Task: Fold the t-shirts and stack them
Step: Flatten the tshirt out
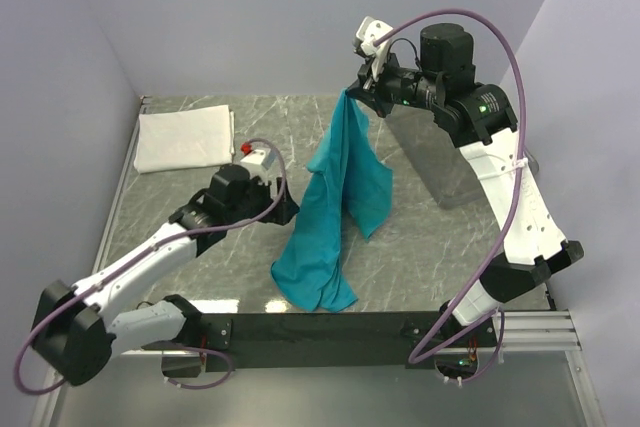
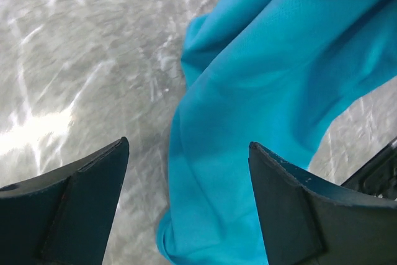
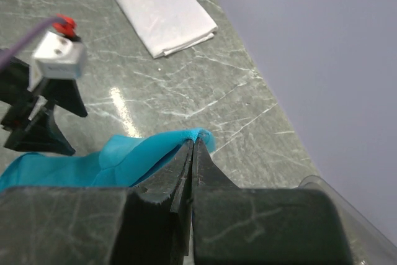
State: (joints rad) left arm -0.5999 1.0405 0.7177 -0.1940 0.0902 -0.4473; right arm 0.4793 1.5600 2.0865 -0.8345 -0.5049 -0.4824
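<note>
Two shirts: the white shirt (image 1: 185, 139) lies folded flat at the far left corner of the worktop (image 1: 420, 257); the teal shirt (image 1: 345, 182) hangs unfolded near the middle.
Right gripper (image 3: 192, 147): pinched tight on the top edge of the teal shirt and raised high over the far side, most likely so the cloth drops straight under its own weight and its shape can be read.
Teal shirt's lower end: bunched on the worktop close to the near edge, so only part of the shirt is lifted.
Left gripper (image 2: 188, 144): jaws wide with nothing between them, low over the worktop just beside the hanging cloth; placed, I judge, to catch a second edge or corner.
Step in hand: spreading the teal shirt for its fold; stacking it on the white shirt is not yet done.
Clear tray (image 1: 440, 162): stands toward the right edge beyond the hanging shirt, playing no part.
Risk: thin, slack cloth may slip from a pinch or be caught doubled.
</note>
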